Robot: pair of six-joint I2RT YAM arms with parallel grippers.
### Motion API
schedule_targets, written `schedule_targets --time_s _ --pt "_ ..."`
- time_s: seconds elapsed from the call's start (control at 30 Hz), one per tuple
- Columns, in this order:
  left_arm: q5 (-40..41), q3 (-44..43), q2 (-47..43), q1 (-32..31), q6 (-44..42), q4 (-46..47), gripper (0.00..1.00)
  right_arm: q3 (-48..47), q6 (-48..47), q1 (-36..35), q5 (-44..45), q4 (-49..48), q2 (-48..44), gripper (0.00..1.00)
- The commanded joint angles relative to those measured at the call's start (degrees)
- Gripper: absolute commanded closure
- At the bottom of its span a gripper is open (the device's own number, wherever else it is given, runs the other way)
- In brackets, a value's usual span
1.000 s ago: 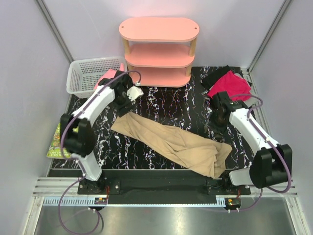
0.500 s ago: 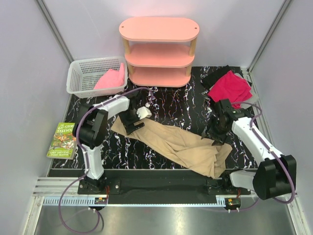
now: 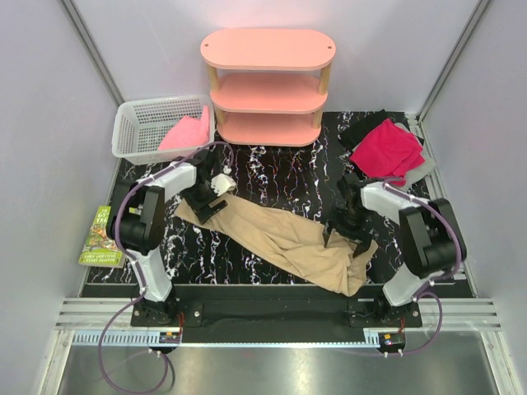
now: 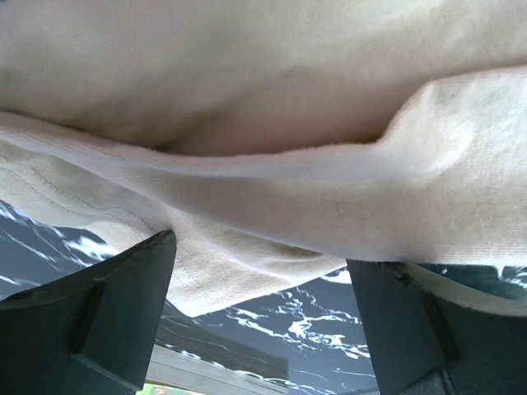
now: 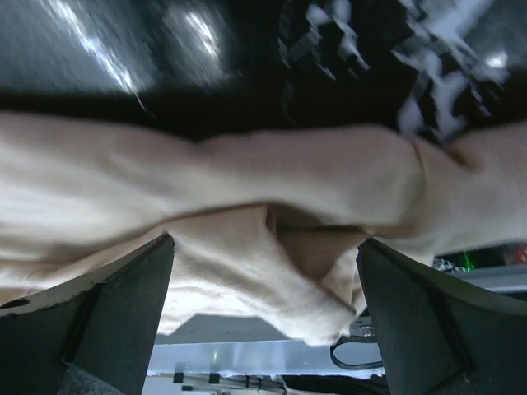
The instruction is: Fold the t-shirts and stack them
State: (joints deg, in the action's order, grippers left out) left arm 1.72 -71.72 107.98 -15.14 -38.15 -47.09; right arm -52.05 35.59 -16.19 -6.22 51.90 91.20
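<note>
I see the basket (image 3: 138,132), upper left, holding a pink t-shirt (image 3: 188,132); the left gripper (image 4: 259,247) and right gripper (image 5: 263,247) stand with jaws spread over the tan t-shirt (image 3: 280,239).

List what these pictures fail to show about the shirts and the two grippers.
- Top view: on the left gripper and right gripper, fingertips are visible; contact with the tan t-shirt is unclear.
- Top view: the black t-shirt lies mostly under the magenta t-shirt.
- Right wrist view: motion blur smears the table.
- Top view: the book title is too small to read.
</note>
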Motion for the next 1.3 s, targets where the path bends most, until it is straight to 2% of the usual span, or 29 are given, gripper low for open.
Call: schedule_targets --time_s 0.0,0.2,0.3,0.5,0.7,0.83,0.9,1.03,1.13,1.23,1.27 --pt "0.2 6.6 -2.6 1.8 -1.9 3.6 0.11 -5.0 -3.2 -2.2 1.3 -2.9 7.8 0.0" --pt "-0.9 13.3 -7.9 2.6 -2.5 4.0 0.12 -14.1 -4.7 -2.3 8.0 -2.6 14.2 0.0" --pt "-1.4 16.7 -9.6 2.7 -1.8 3.9 0.12 -23.8 -5.9 -2.3 8.3 -1.8 18.8 0.0" --pt "-7.4 20.9 -14.9 2.6 -0.1 2.2 0.13 -40.9 -8.5 -2.3 7.5 -0.2 28.9 0.0" --pt "-13.3 20.7 -19.0 1.2 1.7 -4.9 0.14 -58.3 -10.7 -2.3 12.1 2.3 37.3 0.0" --pt "-14.9 18.6 -23.7 -0.9 2.2 -10.5 0.13 -67.9 -12.7 -2.1 18.9 5.6 37.6 0.0" --pt "-15.9 14.3 -26.8 -0.9 1.9 -15.6 0.12 -73.6 -12.7 -2.2 20.4 8.4 36.6 0.0" --pt "-16.0 5.6 -31.0 -0.8 1.9 -20.1 0.08 -73.5 -10.6 -2.2 21.0 12.2 31.2 0.0" --pt "-15.7 1.2 -30.4 -0.8 2.6 -20.8 0.08 -66.8 -8.8 -2.1 16.6 12.0 26.5 0.0" --pt "-13.3 2.8 -27.7 -0.8 3.3 -17.5 0.09 -54.2 -6.3 -2.2 11.2 7.2 21.3 0.0" --pt "-12.4 5.2 -26.3 -0.9 3.6 -15.9 0.09 -47.4 -5.8 -2.2 10.1 5.4 20.2 0.0"
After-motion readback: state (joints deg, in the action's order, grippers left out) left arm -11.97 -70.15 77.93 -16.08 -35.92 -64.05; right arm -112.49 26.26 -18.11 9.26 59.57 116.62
